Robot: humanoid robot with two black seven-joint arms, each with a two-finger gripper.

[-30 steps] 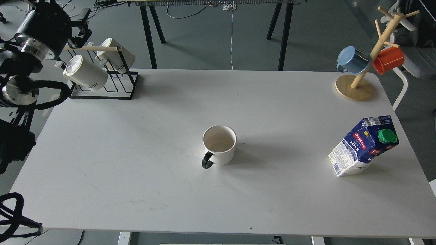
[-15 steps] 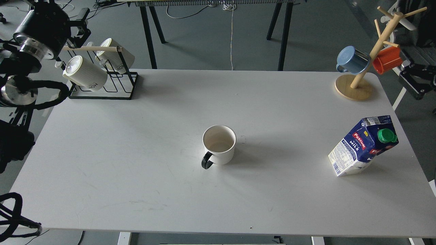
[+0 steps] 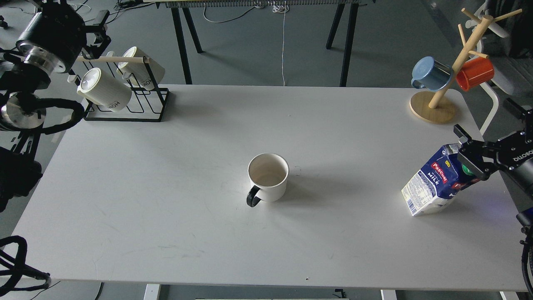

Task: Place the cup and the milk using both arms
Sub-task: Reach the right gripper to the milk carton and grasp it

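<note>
Risk, judged from the head view: the right gripper [image 3: 472, 160] overlaps the milk [image 3: 435, 183] at its capped top, so a nudge could topple the carton. Its fingers are spread. The carton's long axis is upright, appearing tilted up-right toward them. The cup [image 3: 268, 177] sits near the middle of the table, handle toward the viewer. The left gripper [image 3: 98, 33] is open.

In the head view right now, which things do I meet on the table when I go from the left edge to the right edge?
Black wire rack with two ribbed white mugs → cup → milk → right tool, beside the carton's top. The wooden mug tree stands farther back, above the milk, so I leave it out.
</note>
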